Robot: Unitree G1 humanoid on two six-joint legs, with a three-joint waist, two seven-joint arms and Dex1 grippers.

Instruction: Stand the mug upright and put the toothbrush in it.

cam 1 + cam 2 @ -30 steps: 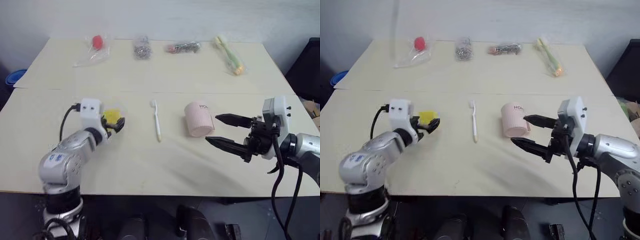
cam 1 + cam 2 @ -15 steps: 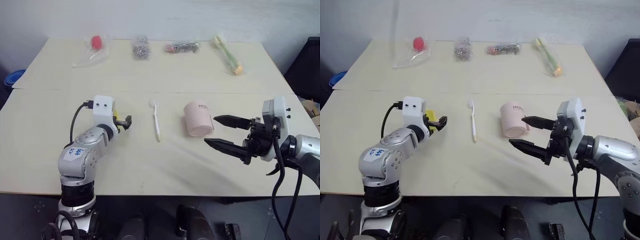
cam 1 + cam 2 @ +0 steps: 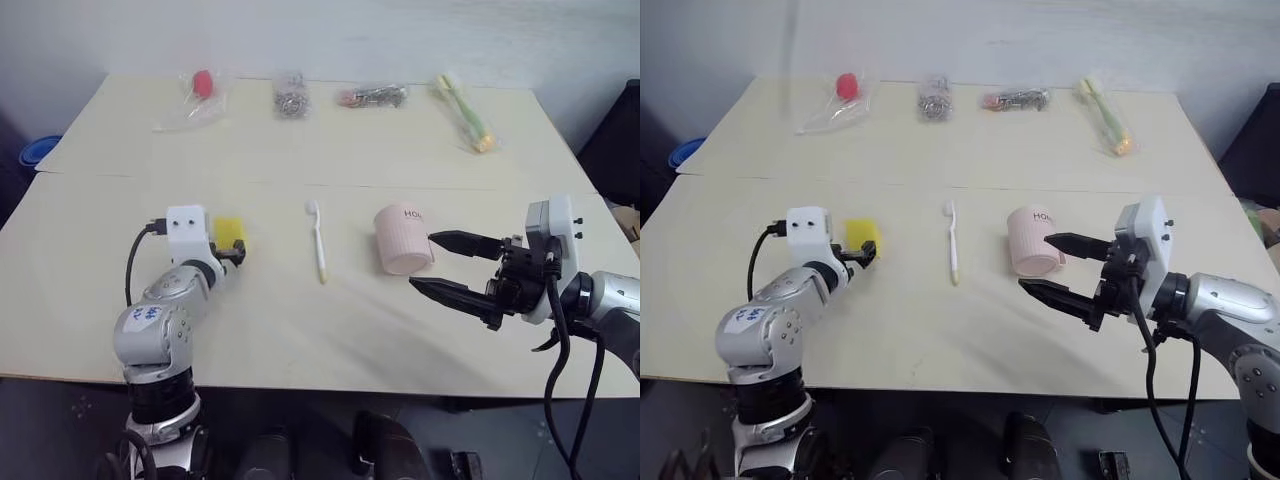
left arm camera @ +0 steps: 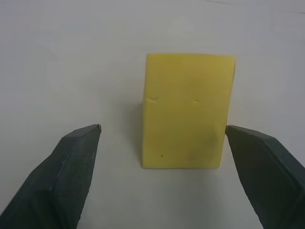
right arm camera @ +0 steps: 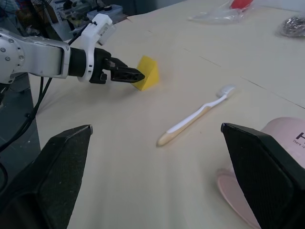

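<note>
Mug (image 3: 403,239): finely ribbed pink tube on its side, right of middle, bottom facing me.
Toothbrush (image 3: 317,238): thin stick, white head pointing up the frame, middle of table (image 3: 300,330).
My left pincer (image 4: 162,131): wide open, empty, by yellow block (image 4: 187,109).
My right pincer (image 3: 440,263): wide open, empty, beside mug.

Mug (image 3: 403,240) matt pink; yellow block (image 4: 187,110) spongy; table (image 3: 300,330) smooth, matt.
</note>
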